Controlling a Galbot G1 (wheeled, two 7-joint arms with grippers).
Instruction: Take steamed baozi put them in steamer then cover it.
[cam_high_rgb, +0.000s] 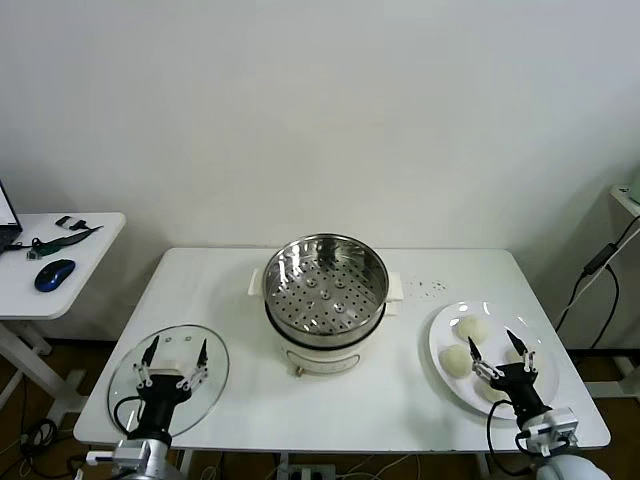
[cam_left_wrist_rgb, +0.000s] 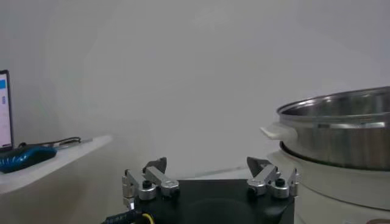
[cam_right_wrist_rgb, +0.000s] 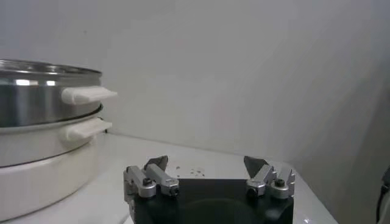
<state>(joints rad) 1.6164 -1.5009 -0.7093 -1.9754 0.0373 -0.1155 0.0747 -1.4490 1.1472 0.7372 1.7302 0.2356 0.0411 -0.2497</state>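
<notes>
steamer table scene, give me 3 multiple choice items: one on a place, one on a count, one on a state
1. Where is the glass cover?
A. on the steamer
B. flat on the table, on the robot's left
C. on the plate

2. How many baozi can be counted on the white plate?
A. one
B. four
C. seven

3. What state is the steamer in?
A. uncovered and empty
B. covered
C. full of buns

Answers:
1 B, the cover lies under the open left end effector.
2 B, four buns sit there, some partly hidden by the open right end effector.
3 A, its perforated floor is bare.
</notes>
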